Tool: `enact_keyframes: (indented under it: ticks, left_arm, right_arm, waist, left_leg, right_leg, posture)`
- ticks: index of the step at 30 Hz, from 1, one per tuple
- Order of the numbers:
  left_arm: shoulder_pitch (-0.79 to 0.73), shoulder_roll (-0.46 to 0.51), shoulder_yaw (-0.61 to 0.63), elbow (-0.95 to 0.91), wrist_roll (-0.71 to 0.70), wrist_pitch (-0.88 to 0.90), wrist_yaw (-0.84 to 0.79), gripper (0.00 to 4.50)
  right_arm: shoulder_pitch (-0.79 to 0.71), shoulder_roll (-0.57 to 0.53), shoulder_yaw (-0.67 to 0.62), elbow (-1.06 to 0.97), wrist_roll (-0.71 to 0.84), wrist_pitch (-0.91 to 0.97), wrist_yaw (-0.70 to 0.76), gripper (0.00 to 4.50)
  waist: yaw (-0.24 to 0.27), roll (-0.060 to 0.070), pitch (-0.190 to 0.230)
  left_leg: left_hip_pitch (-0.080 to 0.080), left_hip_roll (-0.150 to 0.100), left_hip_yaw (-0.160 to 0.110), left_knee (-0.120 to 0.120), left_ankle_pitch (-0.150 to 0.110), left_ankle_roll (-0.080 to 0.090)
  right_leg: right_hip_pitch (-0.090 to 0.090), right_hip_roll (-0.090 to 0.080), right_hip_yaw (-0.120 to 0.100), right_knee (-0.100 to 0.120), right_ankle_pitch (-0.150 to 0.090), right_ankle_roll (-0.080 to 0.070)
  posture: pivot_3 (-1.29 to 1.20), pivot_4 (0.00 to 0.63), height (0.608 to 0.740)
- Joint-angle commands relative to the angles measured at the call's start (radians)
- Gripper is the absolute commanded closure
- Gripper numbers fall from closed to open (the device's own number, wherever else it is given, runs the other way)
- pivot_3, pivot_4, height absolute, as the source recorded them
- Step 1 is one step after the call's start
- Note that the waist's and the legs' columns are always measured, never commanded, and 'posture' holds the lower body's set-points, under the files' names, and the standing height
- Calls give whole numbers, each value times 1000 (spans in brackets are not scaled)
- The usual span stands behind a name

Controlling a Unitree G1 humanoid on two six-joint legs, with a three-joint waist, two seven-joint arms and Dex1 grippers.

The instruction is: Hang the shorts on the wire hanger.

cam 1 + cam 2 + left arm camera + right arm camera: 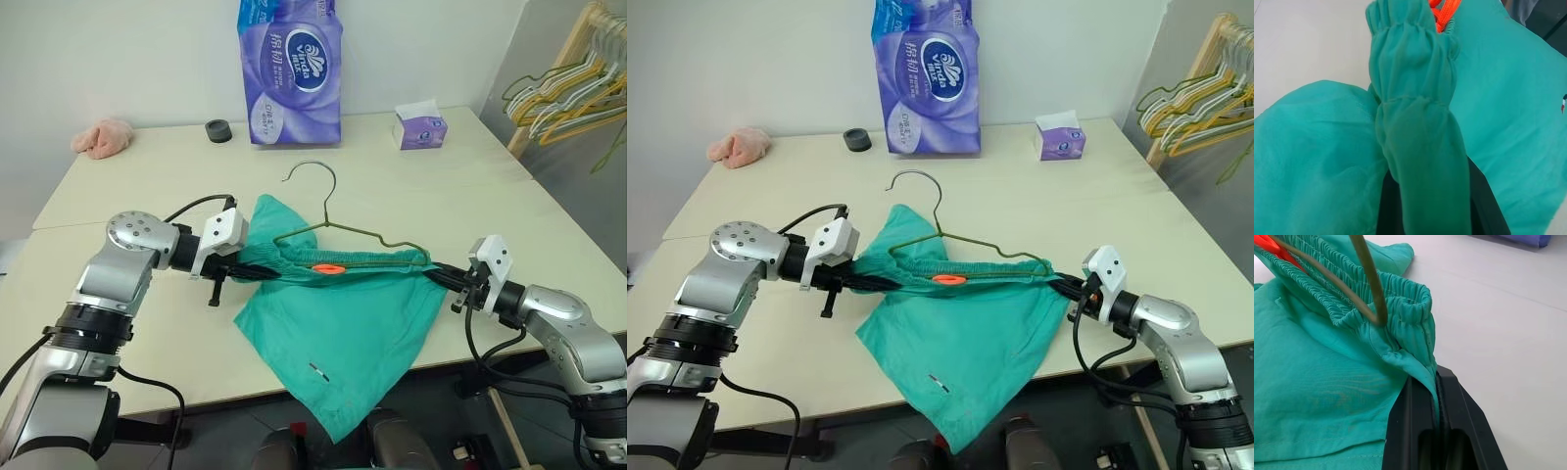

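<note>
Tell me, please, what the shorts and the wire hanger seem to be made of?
The shorts: soft, thin woven cloth, matte teal, probably cotton or a blend; it drapes and wrinkles, and the waistband is gathered, which suggests elastic. The wire hanger: thin metal wire, dull olive-bronze, perhaps coated; it keeps its bent hook and shoulder shape.

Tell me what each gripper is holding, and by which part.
Both hold the shorts by the elastic waistband: the left gripper is shut on its left end, the right gripper on its right end.
</note>
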Motion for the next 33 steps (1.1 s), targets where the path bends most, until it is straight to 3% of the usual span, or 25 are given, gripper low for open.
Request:
enact_keyframes:
  ticks: [1, 10, 20, 33]
  left_arm:
    - [-8, 53, 35, 42, 36, -22, 17, 4500]
    - [1, 36, 51, 9, -19, 41, 36, 4500]
    - [37, 33, 73, -54, -75, 127, 70, 4500]
    - [64, 41, 79, -93, -129, 183, 115, 4500]
  right_arm:
    - [18, -31, -107, 25, 0, -2, -22, 4457]
    - [16, 3, -118, 25, 14, -5, -74, 4457]
    - [6, 92, -136, 71, -39, -132, -187, 4457]
    - [62, 98, -141, 72, -29, -196, -186, 4457]
  waist:
    - [0, 0, 0]
    - [-1, 0, 0]
    - [0, 0, 0]
    - [-1, 0, 0]
  left_leg:
    - [0, 0, 0, 0, 0, 0]
    - [0, 0, 0, 0, 0, 0]
    - [0, 0, 0, 0, 0, 0]
    - [1, 0, 0, 0, 0, 0]
  right_leg:
    - [0, 0, 0, 0, 0, 0]
    - [0, 0, 0, 0, 0, 0]
    - [0, 0, 0, 0, 0, 0]
    - [0, 0, 1, 1, 0, 0]
  posture:
    - [-205, 102, 740]
    - [-210, 103, 740]
    - [-203, 99, 740]
    - [-208, 101, 740]
